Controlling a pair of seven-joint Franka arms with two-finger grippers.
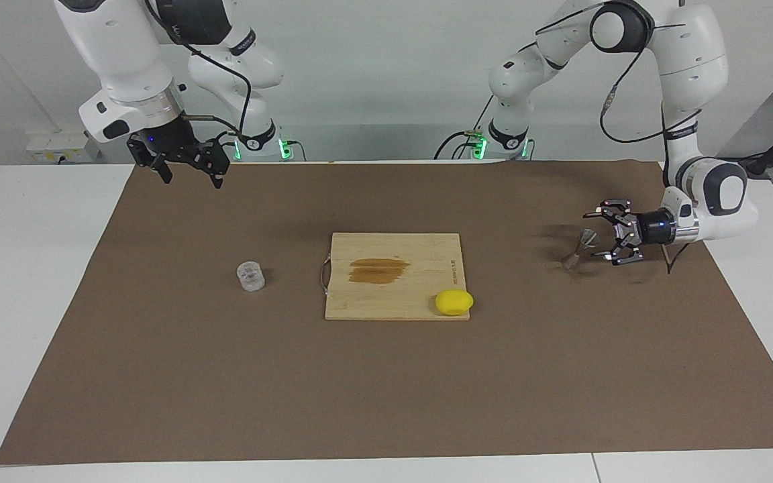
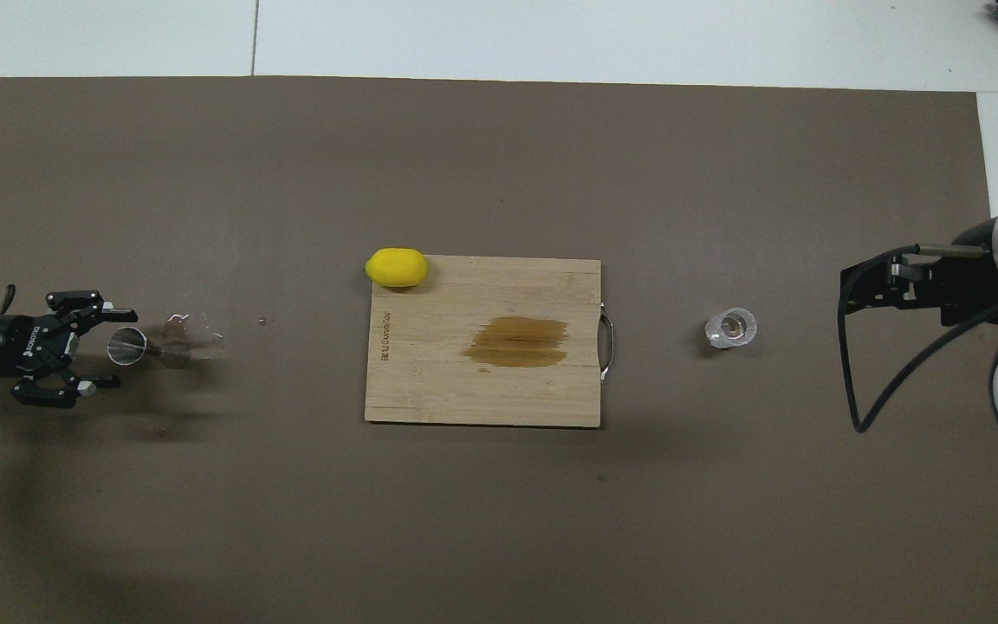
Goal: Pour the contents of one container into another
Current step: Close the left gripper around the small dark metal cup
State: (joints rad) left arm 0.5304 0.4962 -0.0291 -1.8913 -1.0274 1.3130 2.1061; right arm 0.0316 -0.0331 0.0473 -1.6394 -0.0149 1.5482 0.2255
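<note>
- Because the left claw (image 1: pixel 600 236) is turned sideways, low over the worktop (image 1: pixel 158 376) with its fingers spread wide and empty, we see the jigger (image 1: pixel 582 245) standing upright just beside its tips, toward the table's middle.
- We judge the coming move a short level push along the table's length, so the fingers straddle the jigger's waist.
- Well apart, at the right arm's end, we find the glass tumbler (image 1: pixel 250 276) untouched; the right claw (image 1: pixel 188 169) waits raised and open near that arm's base.
</note>
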